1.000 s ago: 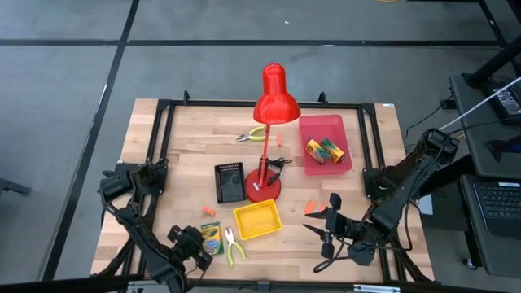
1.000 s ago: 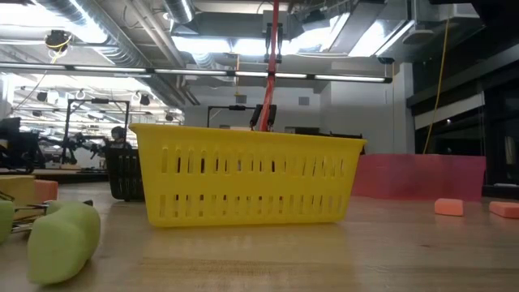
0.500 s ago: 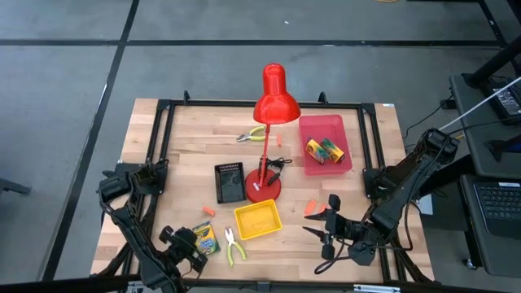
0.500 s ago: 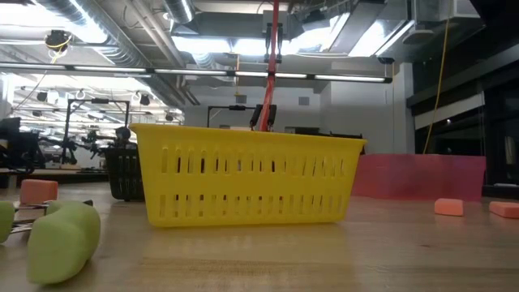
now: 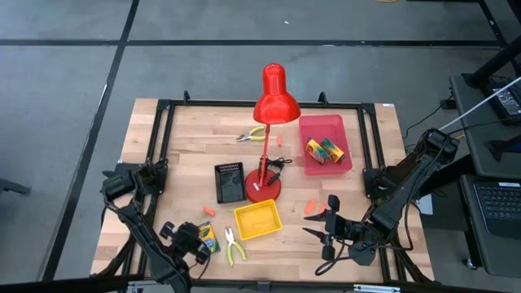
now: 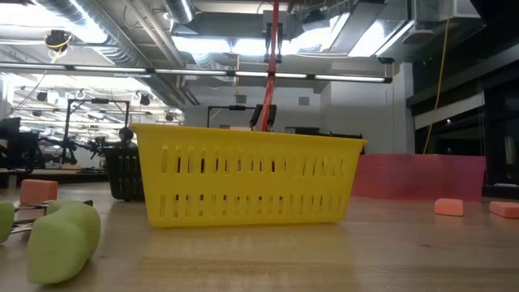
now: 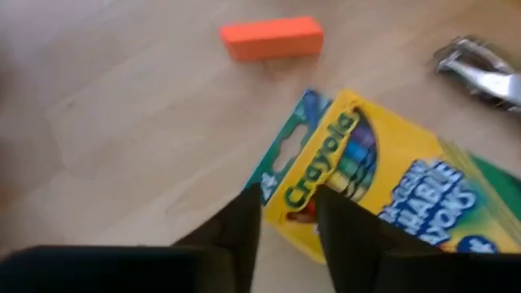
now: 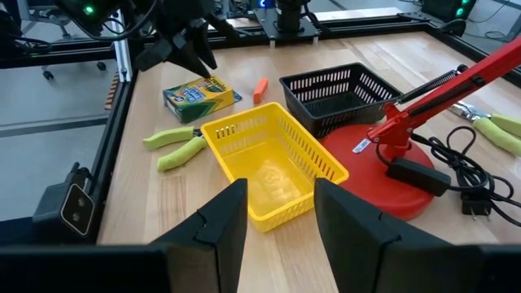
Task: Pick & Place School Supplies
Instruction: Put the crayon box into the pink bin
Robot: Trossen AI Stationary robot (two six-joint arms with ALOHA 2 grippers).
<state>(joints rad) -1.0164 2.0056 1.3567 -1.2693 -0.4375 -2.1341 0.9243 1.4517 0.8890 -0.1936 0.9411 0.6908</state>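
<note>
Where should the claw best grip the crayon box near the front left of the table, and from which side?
Probably across its two long edges, coming straight down from above: the crayon box lies flat on the table, so its thin sides are the graspable part. The left claw already hangs at one short end.

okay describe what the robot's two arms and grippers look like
Both arms are dark, jointed and slim, ending in two-finger grippers. The left gripper has flat, tapered black fingers. The right gripper has the same broad black fingers. Thin cabling runs along the right arm.
</note>
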